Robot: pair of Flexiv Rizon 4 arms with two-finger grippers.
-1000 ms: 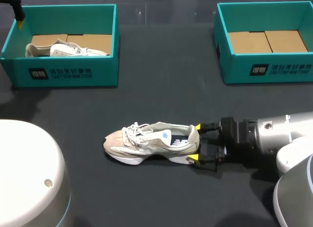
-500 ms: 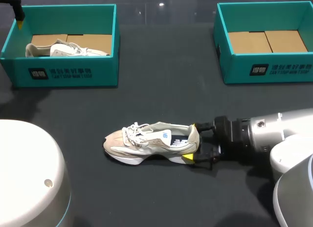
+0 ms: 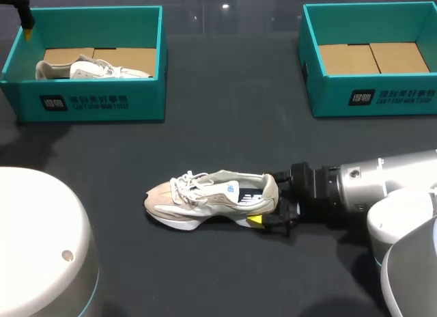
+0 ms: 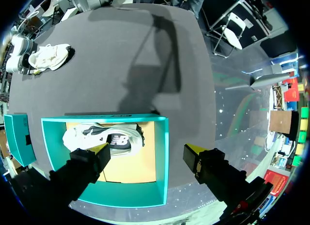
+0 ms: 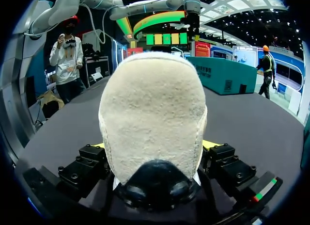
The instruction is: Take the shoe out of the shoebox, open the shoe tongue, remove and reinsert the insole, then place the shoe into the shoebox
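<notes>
A beige and white shoe (image 3: 208, 197) stands on its sole on the dark table, toe pointing left. My right gripper (image 3: 270, 201) is at its heel, open, one finger on each side. In the right wrist view the fuzzy heel (image 5: 152, 118) fills the space between the fingers (image 5: 92, 159); I cannot tell whether they touch it. My left gripper (image 4: 147, 152) hangs open and empty above the left teal shoebox (image 4: 162, 157). Inside that box lies a second white shoe (image 4: 104, 137). One left fingertip (image 3: 27, 34) shows at the back left corner of that box in the head view.
An open teal shoebox (image 3: 369, 98) with a bare cardboard floor stands at the back right. The left shoebox (image 3: 89, 102) stands at the back left. The white housing of my left arm (image 3: 37, 242) fills the near left corner.
My right gripper has slid left along the table, so the shoe's heel now sits deeper between its fingers. The shoe and my left arm have stayed put.
</notes>
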